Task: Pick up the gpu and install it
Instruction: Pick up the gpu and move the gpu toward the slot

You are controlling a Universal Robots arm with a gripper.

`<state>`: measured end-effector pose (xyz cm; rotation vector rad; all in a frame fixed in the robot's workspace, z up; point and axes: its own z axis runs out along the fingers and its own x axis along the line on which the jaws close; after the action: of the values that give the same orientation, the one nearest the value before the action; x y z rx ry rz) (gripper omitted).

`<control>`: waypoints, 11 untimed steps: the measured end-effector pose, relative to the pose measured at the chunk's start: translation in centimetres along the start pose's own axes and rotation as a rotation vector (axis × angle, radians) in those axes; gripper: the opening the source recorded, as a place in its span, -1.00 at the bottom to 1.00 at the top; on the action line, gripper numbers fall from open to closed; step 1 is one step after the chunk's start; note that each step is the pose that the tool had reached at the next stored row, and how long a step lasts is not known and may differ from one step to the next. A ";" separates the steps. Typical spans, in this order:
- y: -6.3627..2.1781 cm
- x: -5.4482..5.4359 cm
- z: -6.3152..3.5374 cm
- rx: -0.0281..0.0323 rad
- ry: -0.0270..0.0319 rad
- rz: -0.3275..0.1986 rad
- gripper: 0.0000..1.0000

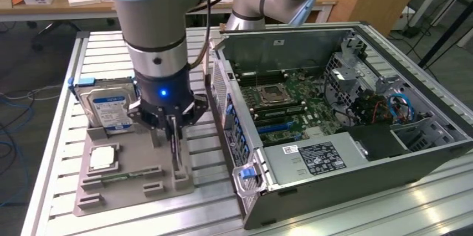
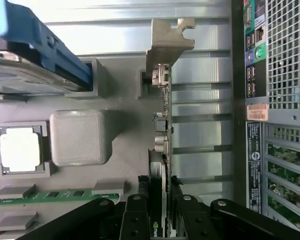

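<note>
The gpu (image 1: 176,150) stands on edge in a slot at the exterior view's right end of the grey holder (image 1: 126,197). In the wrist view I see the gpu (image 2: 160,165) edge-on, its grey metal bracket (image 2: 166,45) at the far end. My gripper (image 1: 171,136) hangs straight down over it. The black fingers (image 2: 136,215) press against both faces of the card, so my gripper (image 2: 160,222) is shut on it. The card's lower edge still looks seated in the holder.
The open computer case (image 1: 414,161) lies close beside the holder, its motherboard (image 1: 292,108) facing up and its rear panel (image 2: 280,75) near the card. The holder also carries a silver hard drive (image 1: 107,108), a processor (image 1: 102,158) and a green memory stick (image 1: 122,176).
</note>
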<state>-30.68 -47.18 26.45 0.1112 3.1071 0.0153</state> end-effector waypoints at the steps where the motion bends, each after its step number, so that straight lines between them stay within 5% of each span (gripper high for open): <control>1: 0.00 0.0 -0.45 0.0001 0.0001 0.000 -0.47; 11: 0.00 -0.2 -4.99 0.0000 0.0000 -0.001 -0.47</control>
<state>-30.68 -47.24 31.44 0.1092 3.1073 0.0153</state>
